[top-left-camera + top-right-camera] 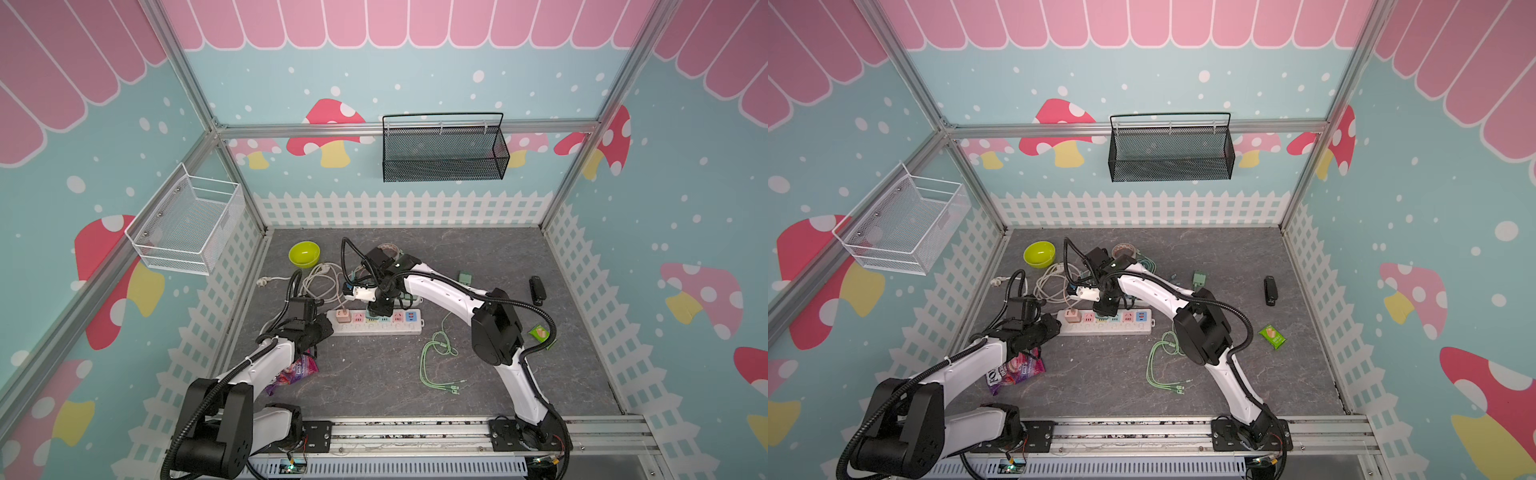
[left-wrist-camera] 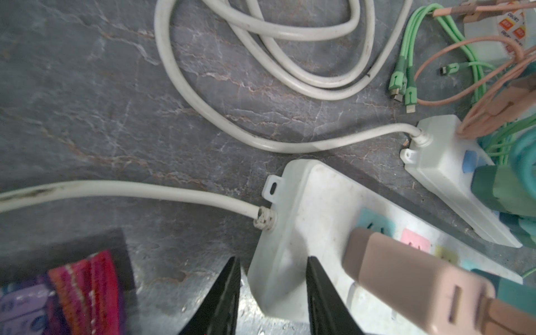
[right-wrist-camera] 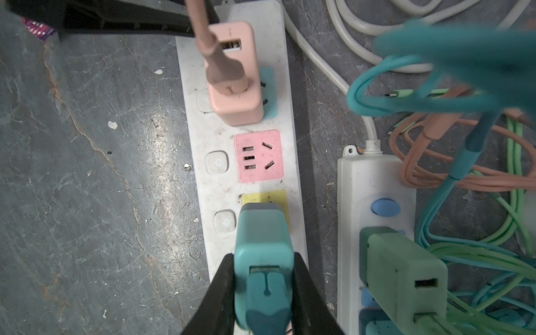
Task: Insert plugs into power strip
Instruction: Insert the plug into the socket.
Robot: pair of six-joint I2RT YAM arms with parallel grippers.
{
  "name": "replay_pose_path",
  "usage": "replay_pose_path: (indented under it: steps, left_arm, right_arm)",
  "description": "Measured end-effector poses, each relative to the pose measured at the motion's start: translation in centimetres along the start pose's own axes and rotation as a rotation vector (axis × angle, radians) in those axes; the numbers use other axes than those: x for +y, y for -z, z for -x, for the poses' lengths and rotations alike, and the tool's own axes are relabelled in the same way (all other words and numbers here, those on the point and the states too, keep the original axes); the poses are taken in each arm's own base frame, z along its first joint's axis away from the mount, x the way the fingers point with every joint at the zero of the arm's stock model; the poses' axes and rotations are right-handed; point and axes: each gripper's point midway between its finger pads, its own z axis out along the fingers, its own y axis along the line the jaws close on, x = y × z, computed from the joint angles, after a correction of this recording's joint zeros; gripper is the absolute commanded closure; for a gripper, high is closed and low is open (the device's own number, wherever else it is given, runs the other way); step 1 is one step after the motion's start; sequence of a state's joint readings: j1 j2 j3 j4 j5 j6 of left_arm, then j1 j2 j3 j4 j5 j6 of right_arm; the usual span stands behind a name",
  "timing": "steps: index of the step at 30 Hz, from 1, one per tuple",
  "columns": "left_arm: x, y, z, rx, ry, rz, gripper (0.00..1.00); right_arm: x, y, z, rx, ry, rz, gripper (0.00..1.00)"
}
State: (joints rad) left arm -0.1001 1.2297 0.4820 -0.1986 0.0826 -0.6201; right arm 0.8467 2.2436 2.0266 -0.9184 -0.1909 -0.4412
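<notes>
Seating step. Right gripper is clamped on the teal plug over the yellow socket of the power strip, two sockets from the seated salmon plug. Left gripper is part-open astride the strip's cord end. Next I'd press straight down.

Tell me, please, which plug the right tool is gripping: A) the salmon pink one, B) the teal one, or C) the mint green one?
B: in the right wrist view the right tool has its jaws closed on the teal plug, at the yellow socket.
</notes>
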Motion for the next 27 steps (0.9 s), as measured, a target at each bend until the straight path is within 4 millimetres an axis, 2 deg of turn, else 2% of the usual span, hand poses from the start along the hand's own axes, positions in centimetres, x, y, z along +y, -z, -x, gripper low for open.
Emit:
replay_pose_path:
  steps: [27]
  left_arm:
    - [0.18,-0.05,0.19,-0.012,0.004,-0.006,0.64]
  right_arm:
    - [0.32,-0.4,0.44,0.012,0.025,-0.009,1.0]
